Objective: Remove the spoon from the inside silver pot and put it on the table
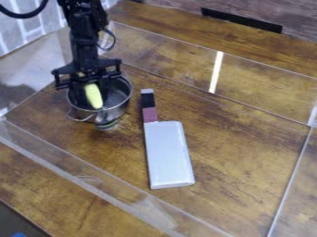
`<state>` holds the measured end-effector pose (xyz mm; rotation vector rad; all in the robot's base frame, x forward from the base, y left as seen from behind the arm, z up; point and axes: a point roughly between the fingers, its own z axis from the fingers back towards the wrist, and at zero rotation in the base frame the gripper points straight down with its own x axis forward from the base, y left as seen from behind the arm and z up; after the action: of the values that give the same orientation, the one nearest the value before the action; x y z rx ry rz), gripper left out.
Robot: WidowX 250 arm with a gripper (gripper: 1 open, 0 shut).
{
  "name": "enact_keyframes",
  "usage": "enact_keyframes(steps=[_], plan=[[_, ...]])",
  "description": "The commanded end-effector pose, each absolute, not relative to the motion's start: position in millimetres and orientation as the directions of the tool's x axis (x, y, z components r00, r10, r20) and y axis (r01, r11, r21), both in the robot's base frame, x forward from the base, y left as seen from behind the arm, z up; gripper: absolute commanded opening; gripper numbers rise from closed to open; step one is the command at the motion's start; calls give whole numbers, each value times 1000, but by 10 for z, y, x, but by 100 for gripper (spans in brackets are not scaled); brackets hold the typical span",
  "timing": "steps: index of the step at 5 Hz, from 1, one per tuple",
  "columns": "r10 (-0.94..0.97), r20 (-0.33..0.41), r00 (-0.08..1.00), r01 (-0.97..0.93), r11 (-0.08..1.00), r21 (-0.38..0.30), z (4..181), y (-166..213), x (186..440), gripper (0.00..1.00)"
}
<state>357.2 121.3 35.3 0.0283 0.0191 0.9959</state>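
The silver pot (115, 112) stands on the table (242, 125) at the left. The spoon's light-yellow handle (92, 95) rises out of the pot, and its metal bowl hangs over the front rim. My gripper (92, 90) points straight down into the pot. Its black fingers (77, 86) press in against both sides of the yellow handle, so it is shut on the spoon. The arm (83, 32) rises above it and hides the pot's far rim.
A flat white rectangular block (170, 155) with a dark end (147, 105) lies just right of the pot. Low clear acrylic walls (74, 159) edge the tabletop at the front and the left. A bright reflection streak (217, 71) shows at mid-right.
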Motion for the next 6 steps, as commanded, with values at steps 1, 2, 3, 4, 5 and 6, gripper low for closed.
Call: enact_keyframes(steps=[1, 2, 3, 4, 5, 6], plan=[[847, 12, 532, -847, 532, 2, 606, 1318, 3626, 0], [872, -30, 488, -873, 488, 6, 578, 1356, 3560, 0], [895, -76, 439, -897, 441, 16, 521, 1376, 3490, 0], [931, -115, 347, -935, 353, 33, 494, 1484, 3456, 0], [953, -139, 268, -960, 277, 49, 484, 1567, 3419, 0], [952, -152, 267, -958, 279, 64, 468, 1505, 3333, 0]])
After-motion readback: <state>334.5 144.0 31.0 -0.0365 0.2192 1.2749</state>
